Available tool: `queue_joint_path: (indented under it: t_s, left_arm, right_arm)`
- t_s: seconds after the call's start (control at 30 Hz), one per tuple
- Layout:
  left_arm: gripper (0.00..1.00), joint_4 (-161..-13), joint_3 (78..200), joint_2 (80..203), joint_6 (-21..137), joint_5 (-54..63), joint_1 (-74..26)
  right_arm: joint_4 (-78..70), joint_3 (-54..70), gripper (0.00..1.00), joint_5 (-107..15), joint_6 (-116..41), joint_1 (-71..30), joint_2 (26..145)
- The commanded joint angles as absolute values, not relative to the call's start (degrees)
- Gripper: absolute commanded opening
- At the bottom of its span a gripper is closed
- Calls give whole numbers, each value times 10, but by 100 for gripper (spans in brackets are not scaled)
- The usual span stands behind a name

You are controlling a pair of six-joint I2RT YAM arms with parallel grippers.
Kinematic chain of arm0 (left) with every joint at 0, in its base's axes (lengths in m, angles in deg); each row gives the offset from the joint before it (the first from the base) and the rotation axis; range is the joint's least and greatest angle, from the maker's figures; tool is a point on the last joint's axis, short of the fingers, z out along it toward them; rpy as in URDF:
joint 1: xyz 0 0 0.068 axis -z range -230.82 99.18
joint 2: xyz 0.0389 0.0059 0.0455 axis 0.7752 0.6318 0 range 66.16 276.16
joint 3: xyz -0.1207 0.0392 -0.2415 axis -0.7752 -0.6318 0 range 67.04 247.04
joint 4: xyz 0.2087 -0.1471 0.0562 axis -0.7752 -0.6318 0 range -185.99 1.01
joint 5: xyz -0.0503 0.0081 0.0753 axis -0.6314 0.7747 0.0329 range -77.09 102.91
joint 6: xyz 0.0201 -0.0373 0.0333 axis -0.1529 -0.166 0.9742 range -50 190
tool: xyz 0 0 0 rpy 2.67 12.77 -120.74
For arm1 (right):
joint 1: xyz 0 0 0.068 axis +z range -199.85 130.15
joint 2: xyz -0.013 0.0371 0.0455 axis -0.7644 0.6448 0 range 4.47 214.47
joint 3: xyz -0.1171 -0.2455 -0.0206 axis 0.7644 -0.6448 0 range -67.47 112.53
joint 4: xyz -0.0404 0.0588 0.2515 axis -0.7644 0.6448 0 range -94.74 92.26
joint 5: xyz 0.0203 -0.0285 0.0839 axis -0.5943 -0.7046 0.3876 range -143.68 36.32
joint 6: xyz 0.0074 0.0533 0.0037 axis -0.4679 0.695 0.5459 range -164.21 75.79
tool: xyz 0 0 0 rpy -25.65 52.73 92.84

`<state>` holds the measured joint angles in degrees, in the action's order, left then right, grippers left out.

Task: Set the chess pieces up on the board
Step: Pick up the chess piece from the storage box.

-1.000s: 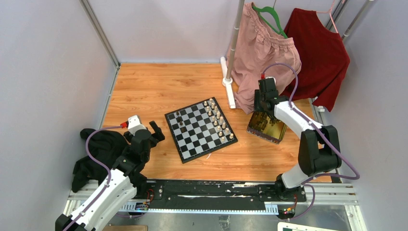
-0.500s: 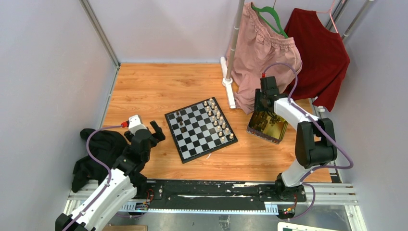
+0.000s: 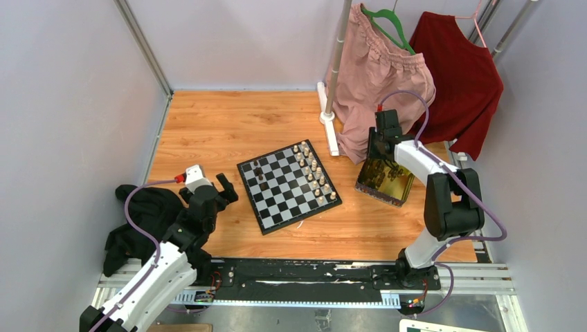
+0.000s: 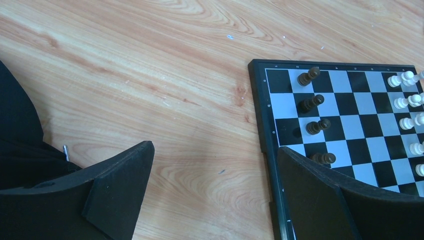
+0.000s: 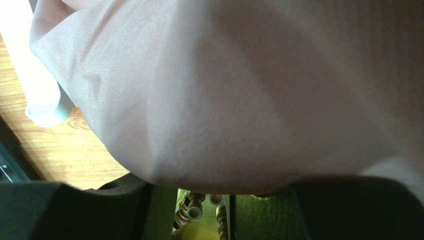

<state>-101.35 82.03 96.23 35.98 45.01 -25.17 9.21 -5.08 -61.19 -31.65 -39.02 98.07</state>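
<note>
beside the board, left hand spread wide, empty, right hand over gold tray, closure unclear

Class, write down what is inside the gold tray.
A few small brown chess pieces show inside the gold tray. The pink garment and right gripper hide the rest.

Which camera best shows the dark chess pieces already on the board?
Left wrist: four tiny dark brown chess pieces stand clearly in a column on the small black-and-white checked chessboard. Top external shows them only as specks; right wrist sees mostly pink fabric, only a corner of the board.
</note>
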Motion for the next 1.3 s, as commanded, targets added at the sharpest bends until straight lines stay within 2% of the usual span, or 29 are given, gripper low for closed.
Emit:
queue_joint_path:
  t_s: [0.0,0.83,0.9,1.2,1.27]
  left_arm:
    - [100,-994,813,969,367,450,-248]
    - [100,-987,813,974,368,445,-248]
    - [100,-987,813,974,368,445,-248]
    - [100,-989,810,969,368,445,-248]
    - [100,-988,810,967,368,446,-248]
  right_arm:
    - [80,-59,39,-605,-308,-403,988]
    - [67,-75,29,-574,-295,-401,1012]
    - [68,-74,26,-574,-295,-400,1012]
    - [84,-67,1,-593,-298,-393,1002]
    - [89,-65,0,-599,-299,-393,995]
